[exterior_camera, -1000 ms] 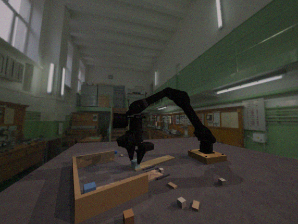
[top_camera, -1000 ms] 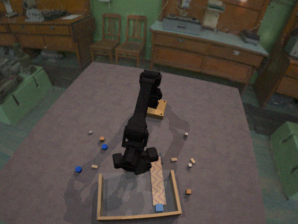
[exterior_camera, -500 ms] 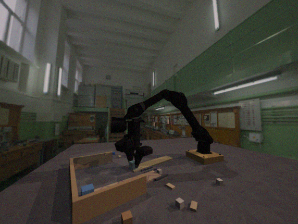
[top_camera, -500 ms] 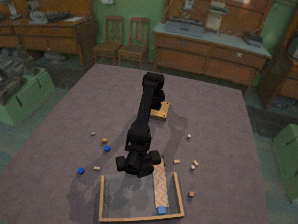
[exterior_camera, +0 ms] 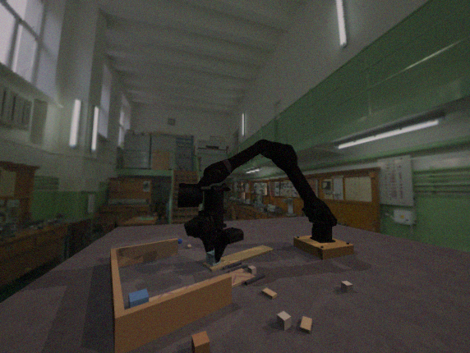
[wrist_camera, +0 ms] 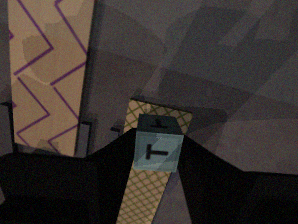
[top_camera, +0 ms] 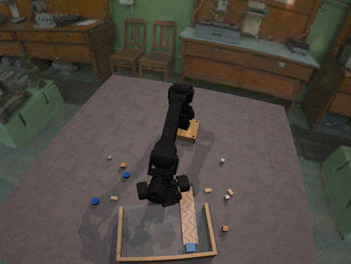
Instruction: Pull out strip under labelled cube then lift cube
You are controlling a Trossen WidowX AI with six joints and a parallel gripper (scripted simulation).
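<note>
The labelled cube is pale blue-green with a dark T on top. My gripper is shut on it, one finger on each side. The cube is over the end of a tan strip with a green crosshatch; no gap shows between them. The arm hides cube and strip in the top view. A second strip with purple zigzags lies apart, to the left in the wrist view. A plain blue block sits at its far end.
A low wooden wall encloses three sides around the zigzag strip. Dark rails flank the strip's near end. Blue discs, orange cubes and several small pale blocks lie scattered on both sides.
</note>
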